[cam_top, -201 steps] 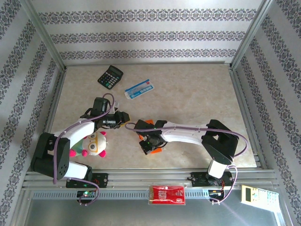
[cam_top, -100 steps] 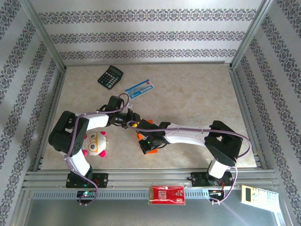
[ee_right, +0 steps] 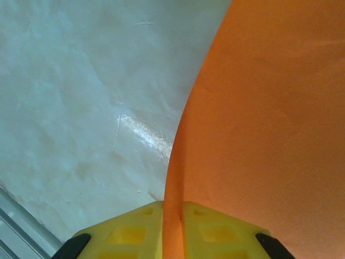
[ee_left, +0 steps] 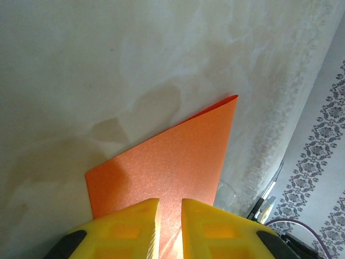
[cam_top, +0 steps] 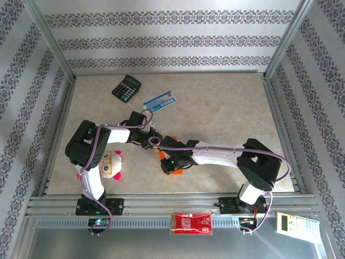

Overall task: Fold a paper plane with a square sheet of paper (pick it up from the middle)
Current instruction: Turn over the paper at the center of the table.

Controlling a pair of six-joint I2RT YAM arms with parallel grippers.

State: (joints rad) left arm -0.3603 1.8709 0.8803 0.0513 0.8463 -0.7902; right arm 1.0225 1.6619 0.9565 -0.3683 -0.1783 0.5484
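The thin bright orange sheet of paper (ee_left: 172, 162), near the front middle of the pale marbled table (cam_top: 226, 108), is between the open fingers of the left gripper (ee_left: 170, 204) and also runs through the right gripper (ee_right: 173, 208), so I think it could rip or crumple if the 2 arms grip it and pull apart.

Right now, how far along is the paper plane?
Done: the square sheet of paper is lifted off the table, casting a shadow there, and its far edge looks like a fold. In hand: the left pincer is closing on the sheet, which also runs through the right pincer, though that grip is unclear. Left: there is no pointed dart shape yet, so most folds probably remain.
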